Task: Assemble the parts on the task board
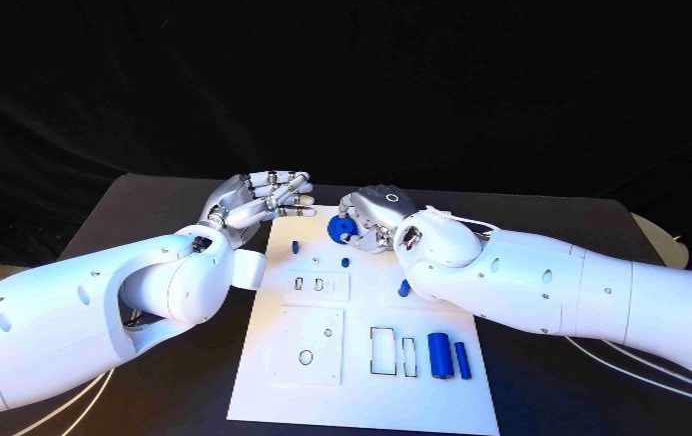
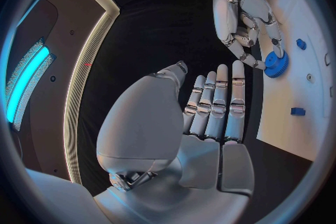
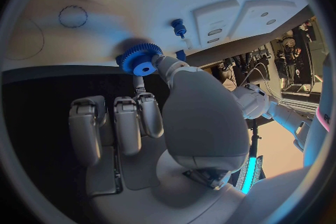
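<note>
Plainly, right hand (image 1: 378, 214) fingers pinch the blue gear (image 1: 342, 227); left hand (image 1: 260, 196) fingers straight, holding nothing.

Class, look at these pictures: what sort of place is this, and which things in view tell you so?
Probably a robotics lab or test bench: a black table against a dark backdrop, a white task board with cut-out slots, and a right robot hand holding a blue gear.
</note>
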Action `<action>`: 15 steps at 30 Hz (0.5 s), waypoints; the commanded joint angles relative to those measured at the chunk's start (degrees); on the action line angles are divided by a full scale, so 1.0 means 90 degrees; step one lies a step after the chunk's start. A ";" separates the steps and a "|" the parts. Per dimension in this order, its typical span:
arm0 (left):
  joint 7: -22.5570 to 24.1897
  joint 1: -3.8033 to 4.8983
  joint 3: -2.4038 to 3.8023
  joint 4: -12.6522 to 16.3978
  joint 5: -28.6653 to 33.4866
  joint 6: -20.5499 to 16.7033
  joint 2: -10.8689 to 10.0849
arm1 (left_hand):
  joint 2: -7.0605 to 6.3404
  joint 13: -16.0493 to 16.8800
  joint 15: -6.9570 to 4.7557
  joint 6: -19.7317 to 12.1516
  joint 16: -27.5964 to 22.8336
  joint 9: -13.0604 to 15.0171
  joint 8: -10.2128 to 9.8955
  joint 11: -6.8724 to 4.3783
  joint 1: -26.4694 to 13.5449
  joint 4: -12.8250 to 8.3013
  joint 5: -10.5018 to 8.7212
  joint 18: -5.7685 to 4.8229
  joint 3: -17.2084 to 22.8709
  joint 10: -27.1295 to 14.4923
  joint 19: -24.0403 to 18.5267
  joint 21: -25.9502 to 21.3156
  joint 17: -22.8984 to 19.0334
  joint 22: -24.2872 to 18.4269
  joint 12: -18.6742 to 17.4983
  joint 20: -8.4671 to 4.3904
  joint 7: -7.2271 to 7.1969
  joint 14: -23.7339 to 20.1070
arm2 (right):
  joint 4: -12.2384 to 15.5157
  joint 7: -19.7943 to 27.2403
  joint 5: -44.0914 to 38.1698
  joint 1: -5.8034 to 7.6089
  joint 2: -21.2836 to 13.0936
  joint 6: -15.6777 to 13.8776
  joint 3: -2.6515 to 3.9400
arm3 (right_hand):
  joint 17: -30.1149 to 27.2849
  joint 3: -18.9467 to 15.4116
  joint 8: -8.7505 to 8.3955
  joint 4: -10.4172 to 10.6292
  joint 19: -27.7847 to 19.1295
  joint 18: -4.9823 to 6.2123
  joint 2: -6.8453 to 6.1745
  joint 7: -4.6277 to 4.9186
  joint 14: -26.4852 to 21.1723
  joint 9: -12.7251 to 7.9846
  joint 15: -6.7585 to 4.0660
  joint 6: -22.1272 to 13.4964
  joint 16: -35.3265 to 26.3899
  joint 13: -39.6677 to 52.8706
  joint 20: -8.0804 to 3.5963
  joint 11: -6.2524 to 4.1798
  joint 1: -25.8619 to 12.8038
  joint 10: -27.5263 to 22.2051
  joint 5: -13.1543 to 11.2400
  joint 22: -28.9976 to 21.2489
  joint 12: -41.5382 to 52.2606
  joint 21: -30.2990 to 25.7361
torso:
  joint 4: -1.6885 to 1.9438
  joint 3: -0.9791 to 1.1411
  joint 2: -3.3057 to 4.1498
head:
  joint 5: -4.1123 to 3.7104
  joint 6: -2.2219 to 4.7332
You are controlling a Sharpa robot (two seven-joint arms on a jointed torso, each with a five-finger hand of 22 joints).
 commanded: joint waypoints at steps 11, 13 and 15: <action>0.0042 0.0007 0.0007 -0.0006 -0.0034 0.0090 0.0010 | -0.0045 -0.0006 0.0029 -0.0001 0.0020 -0.0006 -0.0012 0.0000 0.0019 -0.0003 -0.0044 0.0074 0.0040 0.0042 -0.0009 0.0040 0.0010 0.0009 -0.0048 -0.0022 0.0125 -0.0026 | 0.0056 -0.0054 -0.0106 -0.0035 -0.0016 -0.0120 -0.0008 | 0.1245 0.0020 0.0007 0.0013 0.0563 -0.0099 -0.0040 -0.0191 0.0584 -0.0002 -0.0017 0.0206 0.0031 0.0579 -0.0030 0.0029 -0.0079 -0.0014 0.0009 0.1538 -0.0022 0.0023 | 0.0003 -0.0003 -0.0004 | 0.0022 -0.0013; 0.0043 0.0007 0.0007 -0.0005 -0.0034 0.0087 0.0007 | -0.0045 -0.0006 0.0029 -0.0001 0.0020 -0.0006 -0.0012 0.0000 0.0019 -0.0003 -0.0044 0.0074 0.0040 0.0042 -0.0009 0.0040 0.0010 0.0009 -0.0048 -0.0022 0.0125 -0.0026 | 0.0059 -0.0051 -0.0105 -0.0036 -0.0018 -0.0149 -0.0007 | 0.1245 0.0029 -0.0053 0.0021 0.0561 -0.0099 -0.0064 -0.0166 0.0584 -0.0028 -0.0004 0.0131 0.0031 0.0563 -0.0023 0.0047 -0.0110 -0.0031 0.0005 0.1536 -0.0039 0.0021 | 0.0002 -0.0005 -0.0004 | 0.0025 -0.0012; 0.0043 0.0007 0.0007 -0.0005 -0.0034 0.0085 0.0005 | -0.0045 -0.0006 0.0029 -0.0001 0.0020 -0.0006 -0.0012 0.0000 0.0019 -0.0003 -0.0044 0.0074 0.0040 0.0042 -0.0009 0.0040 0.0010 0.0009 -0.0048 -0.0022 0.0125 -0.0026 | 0.0061 -0.0047 -0.0103 -0.0037 -0.0017 -0.0162 -0.0007 | 0.1239 0.0036 -0.0084 0.0022 0.0560 -0.0099 -0.0076 -0.0152 0.0582 -0.0041 0.0005 0.0099 0.0029 0.0547 -0.0017 0.0060 -0.0123 -0.0045 0.0001 0.1535 -0.0054 0.0020 | 0.0007 -0.0004 -0.0001 | 0.0027 -0.0013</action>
